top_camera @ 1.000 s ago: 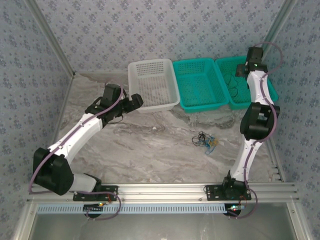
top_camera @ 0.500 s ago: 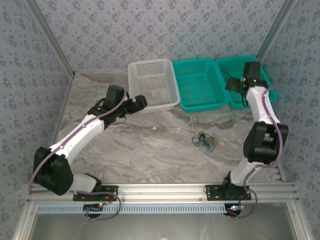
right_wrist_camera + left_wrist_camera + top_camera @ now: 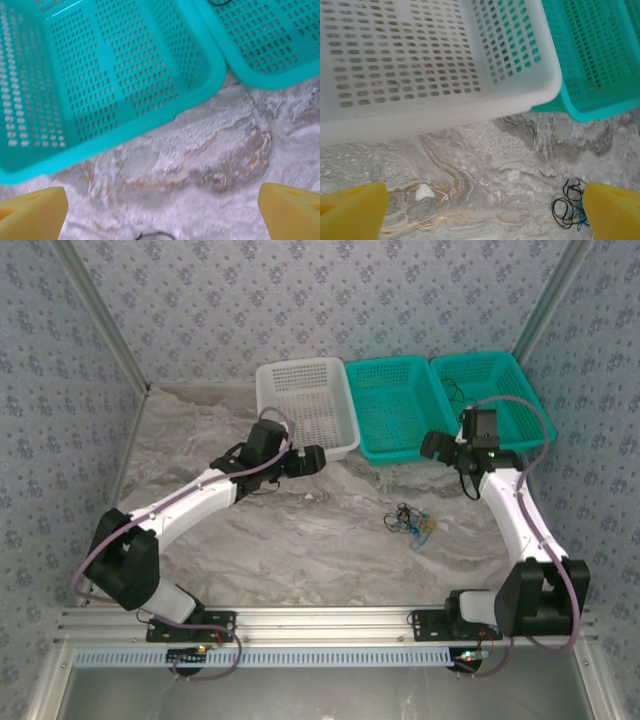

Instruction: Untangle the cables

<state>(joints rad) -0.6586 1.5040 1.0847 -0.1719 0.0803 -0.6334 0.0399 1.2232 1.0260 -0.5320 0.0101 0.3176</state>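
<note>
We've got left gripper point(image 3: 306, 460) and right gripper point(image 3: 433, 446) both spread wide and empty, cables point(image 3: 411, 522) clumped on the table point(image 3: 300, 540) between them; a 1-strand grab risks dragging the whole clump or tightening it.

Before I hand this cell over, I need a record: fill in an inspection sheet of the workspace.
Surface: grey marbled table, no spills seen.
Job's things: tangled cables, black, blue and yellow-tan, on the table right of centre; thin dark cord in the right teal basket.
Clutter: white basket and middle teal basket, both apparently empty.
Grippers: left gripper open, near the white basket; right gripper open, near the middle teal basket; both empty.
Cables: purple-grey arm cables run along both arms.
Surroundings: patterned walls, aluminium rail at near edge.
</note>
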